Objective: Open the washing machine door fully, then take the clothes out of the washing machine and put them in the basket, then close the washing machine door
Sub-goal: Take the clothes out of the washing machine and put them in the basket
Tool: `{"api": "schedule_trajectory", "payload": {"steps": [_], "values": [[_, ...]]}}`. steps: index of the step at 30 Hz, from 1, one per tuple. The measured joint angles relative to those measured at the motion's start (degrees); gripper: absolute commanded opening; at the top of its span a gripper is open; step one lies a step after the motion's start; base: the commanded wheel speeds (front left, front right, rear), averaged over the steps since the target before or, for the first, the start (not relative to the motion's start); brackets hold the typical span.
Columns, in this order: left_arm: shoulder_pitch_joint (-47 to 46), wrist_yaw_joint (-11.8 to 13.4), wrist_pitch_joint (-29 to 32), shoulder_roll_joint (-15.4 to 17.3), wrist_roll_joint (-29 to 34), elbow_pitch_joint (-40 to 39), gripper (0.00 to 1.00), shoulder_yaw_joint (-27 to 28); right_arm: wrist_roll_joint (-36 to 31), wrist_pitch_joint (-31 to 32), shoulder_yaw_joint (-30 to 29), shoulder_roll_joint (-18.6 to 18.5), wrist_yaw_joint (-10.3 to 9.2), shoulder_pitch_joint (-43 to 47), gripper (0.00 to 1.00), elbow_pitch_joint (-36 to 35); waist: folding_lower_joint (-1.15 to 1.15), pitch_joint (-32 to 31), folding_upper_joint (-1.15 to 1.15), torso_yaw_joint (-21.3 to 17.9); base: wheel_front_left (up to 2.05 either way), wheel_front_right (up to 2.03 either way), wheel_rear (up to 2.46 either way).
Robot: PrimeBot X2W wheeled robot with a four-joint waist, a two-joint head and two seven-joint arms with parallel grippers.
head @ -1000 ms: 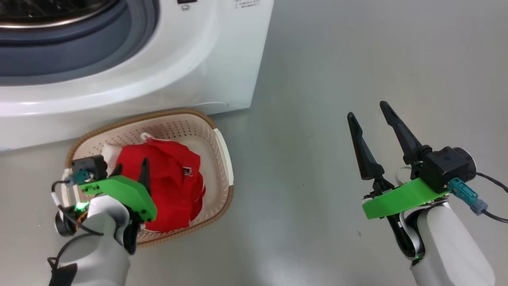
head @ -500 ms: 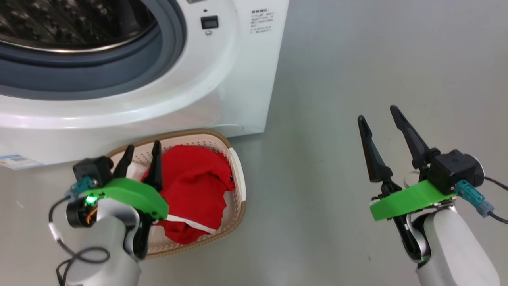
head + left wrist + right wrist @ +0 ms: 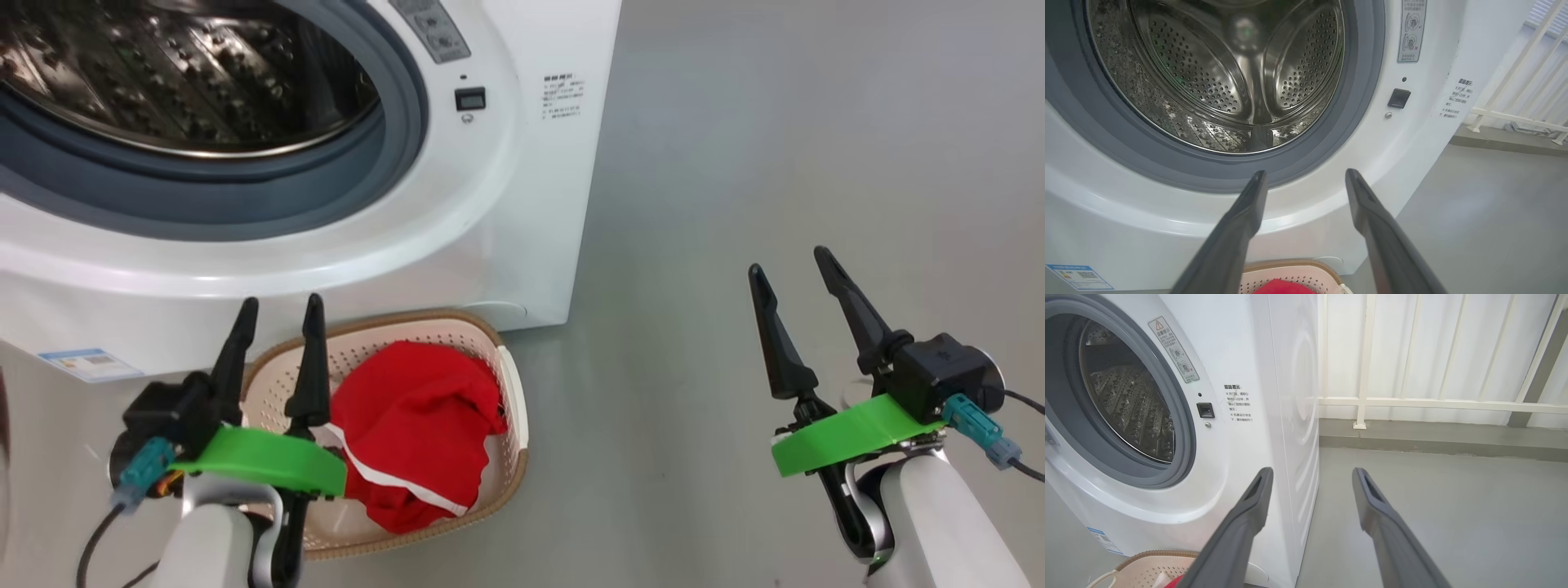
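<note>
Left gripper [image 3: 282,300] is rising off clothes [image 3: 416,416] in basket [image 3: 441,314] by washing machine [image 3: 522,204], spread empty; right gripper [image 3: 788,260] spread too; clothes looking soft, light, pinchable at any fold.

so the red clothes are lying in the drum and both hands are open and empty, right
No: the red clothes lie in the basket before the washing machine, as the head view shows; the drum looks bare in the left wrist view. The left hand and right hand are open and empty.

Laundry corner — washing machine [image 3: 1241,416], grey floor [image 3: 1453,506], white railing [image 3: 1412,403].
</note>
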Motion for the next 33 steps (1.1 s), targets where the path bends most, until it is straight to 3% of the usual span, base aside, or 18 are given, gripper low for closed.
{"api": "schedule_trajectory", "payload": {"steps": [5, 15, 33], "values": [[4.02, 0.60, -0.02, -0.04, 1.49, -7.16, 1.00, 0.73, -0.01, 0.00, -0.42, 0.01, 0.00, 1.29, 1.00, -0.65, 0.00, -2.19, 0.00, 0.25, 0.00, 0.00, 0.00], [11.21, 3.35, 0.14, 0.08, 3.70, -14.00, 1.00, 1.44, -1.96, 0.00, -2.13, 0.05, 0.00, 3.96, 1.00, -2.92, 0.00, -6.00, 0.00, 0.34, 0.00, 0.00, 0.00], [22.54, 6.66, 3.79, 1.30, 3.61, -20.36, 1.00, 2.55, -2.43, 0.00, -3.39, 0.15, 0.00, 10.67, 1.00, -6.13, 0.00, -12.47, 0.00, -0.69, 0.00, 0.00, 0.00]]}}
